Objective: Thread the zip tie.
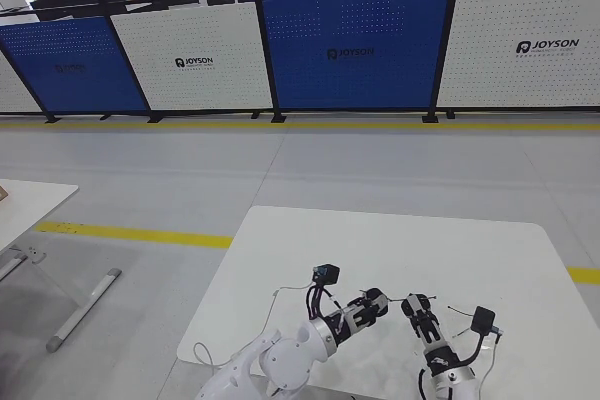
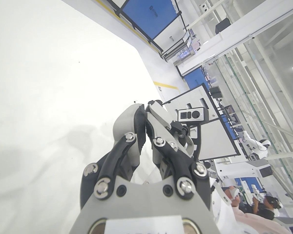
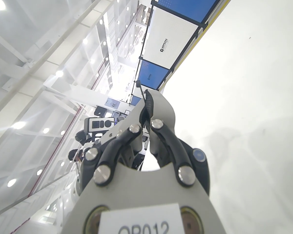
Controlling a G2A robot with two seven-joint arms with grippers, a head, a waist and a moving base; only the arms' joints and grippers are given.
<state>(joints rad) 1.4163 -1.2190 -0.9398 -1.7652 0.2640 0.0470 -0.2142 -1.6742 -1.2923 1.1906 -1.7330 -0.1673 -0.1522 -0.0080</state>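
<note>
A thin black zip tie sticks out from the fingertips of my right gripper, which is shut on it; the tie's small square head is at the free end. My left gripper is shut too, with a tiny dark tip of the zip tie showing just past its fingertips. In the top view the left gripper and the right gripper hover close together over the white table's front part, tips facing, with a thin dark line of the zip tie between them.
The table's front edge lies close behind the arms. Bare tabletop stretches beyond both grippers toward the far edge. A second white table stands to the far left, across a strip of grey floor with a yellow line.
</note>
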